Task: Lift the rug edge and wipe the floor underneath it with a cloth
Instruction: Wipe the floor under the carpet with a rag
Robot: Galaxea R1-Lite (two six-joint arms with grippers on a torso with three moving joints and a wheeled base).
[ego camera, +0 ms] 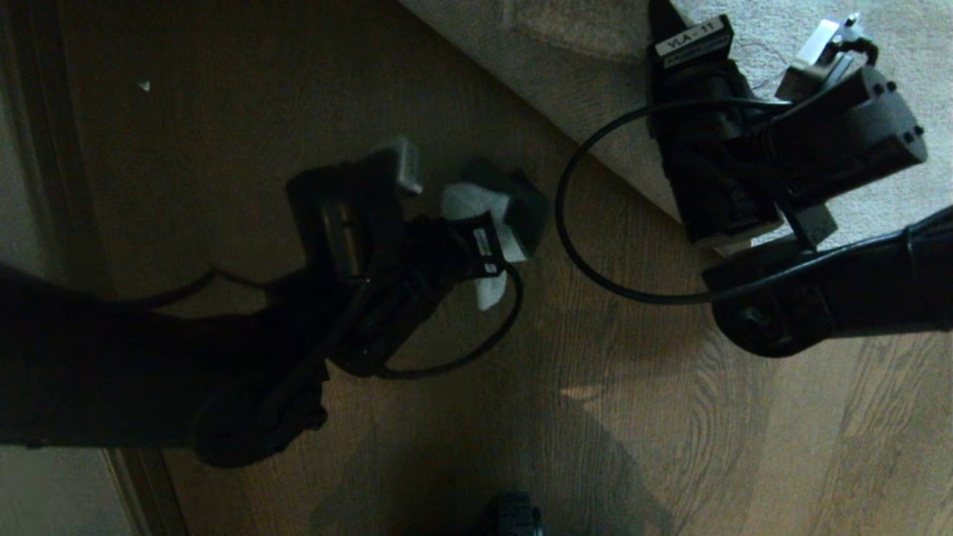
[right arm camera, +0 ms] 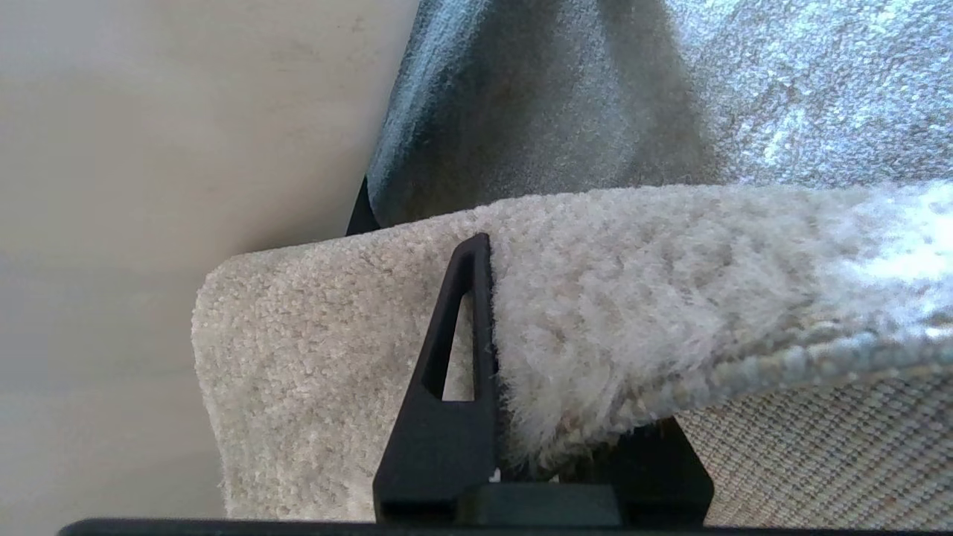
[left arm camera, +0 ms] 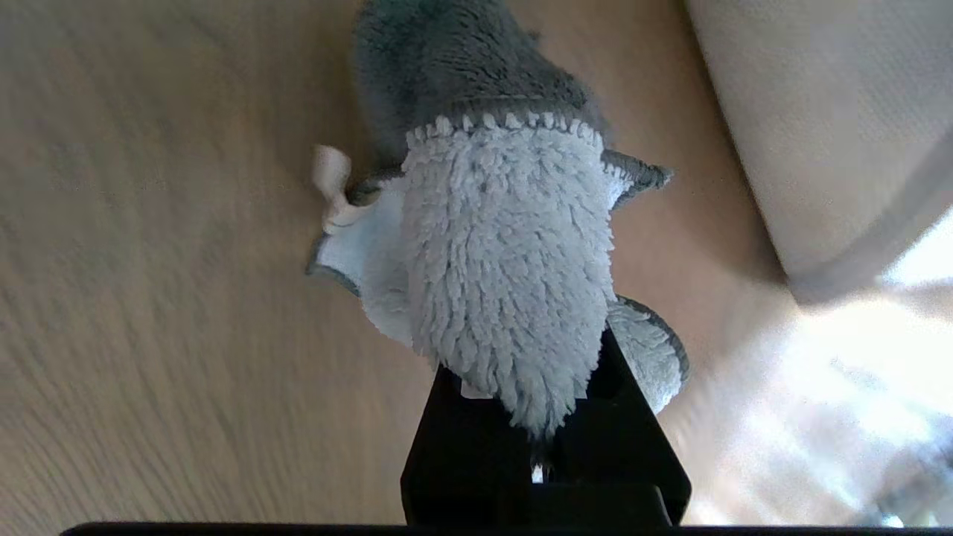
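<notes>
Two tools busy: left tool (left arm camera: 540, 417) pinching fluffy whitish cloth (left arm camera: 506, 268); right tool (right arm camera: 551, 417) clamping plush rug edge (right arm camera: 595, 313).

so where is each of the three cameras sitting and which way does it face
Head view: on the head, looking down at the floor; both arms show, left gripper and right gripper.
Left wrist view: behind the left gripper, facing the cloth it grips over the floor.
Right wrist view: behind the right gripper, facing the pinched rug edge.
Shared: head and left wrist views both show the cloth; all three show the rug.
</notes>
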